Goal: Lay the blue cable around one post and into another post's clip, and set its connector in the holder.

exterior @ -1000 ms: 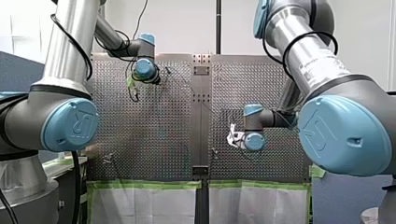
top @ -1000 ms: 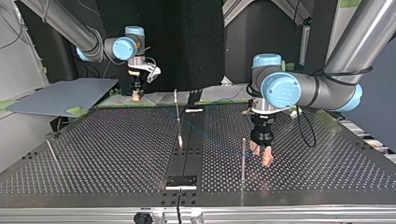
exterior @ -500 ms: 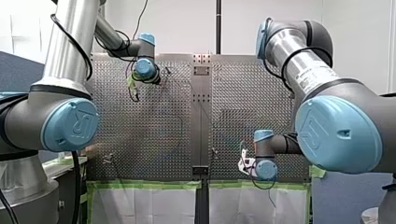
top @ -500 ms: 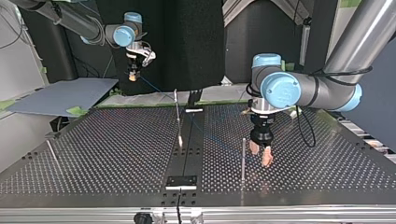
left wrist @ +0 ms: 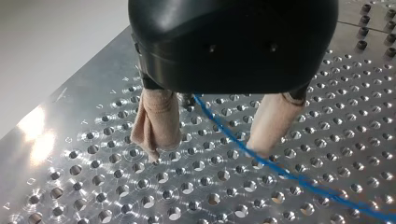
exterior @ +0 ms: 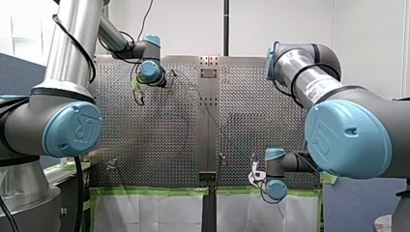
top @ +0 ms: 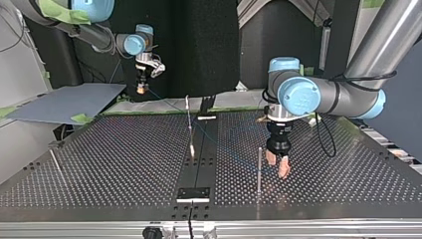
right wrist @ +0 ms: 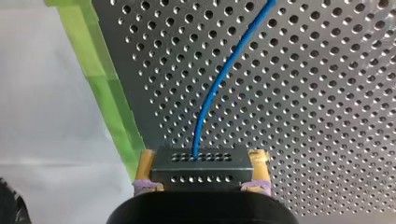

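Perforated metal surface (top: pixel 124 149), dark backdrop behind. Right gripper (top: pixel 143 88) clamps the connector (right wrist: pixel 201 173) squarely between yellow pads, held up clear of the surface. Blue cable (left wrist: pixel 261 161) trails from it down to the left gripper (left wrist: pixel 208 149), whose beige fingers stand apart, cable running loose between them, post (top: pixel 259 169) just beside. Likely step: routing. Keep tension light and the cable low against the post.

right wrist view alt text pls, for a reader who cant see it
My right gripper, with yellow pads, is shut on a dark connector dotted with small holes. A blue cable leaves the connector and curves away over the perforated table, whose edge beside the gripper is lined with green tape.
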